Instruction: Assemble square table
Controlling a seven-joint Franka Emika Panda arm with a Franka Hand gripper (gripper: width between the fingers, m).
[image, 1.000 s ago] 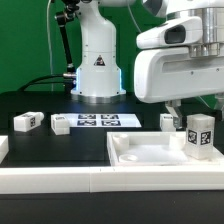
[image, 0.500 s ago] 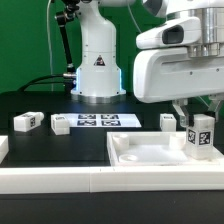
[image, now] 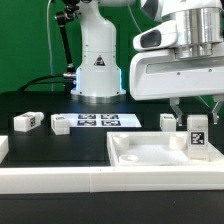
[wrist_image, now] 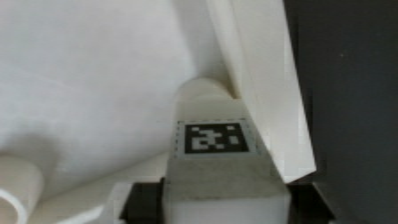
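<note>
The white square tabletop [image: 140, 152] lies tray-like with its raised rim up, in the exterior view's lower right. A white tagged leg [image: 197, 137] stands upright in its right-hand corner, and my gripper [image: 196, 118] is shut on the leg's top from above. In the wrist view the leg [wrist_image: 217, 140] runs down into the corner of the tabletop [wrist_image: 89, 80], and a dark finger [wrist_image: 143, 200] presses each flank. Three more legs lie on the black table: two [image: 27, 122] [image: 60, 124] on the left and one [image: 167, 122] behind the tabletop.
The marker board [image: 100, 121] lies flat in front of the robot base [image: 97, 70]. A long white rail [image: 60, 180] runs along the front edge, and a short white piece [image: 3, 148] sits at the far left. A rounded white part [wrist_image: 18, 185] shows in the wrist view.
The jaws have closed from wide open onto the upright leg. The gripper body has turned in place; the leg stays in the corner.
</note>
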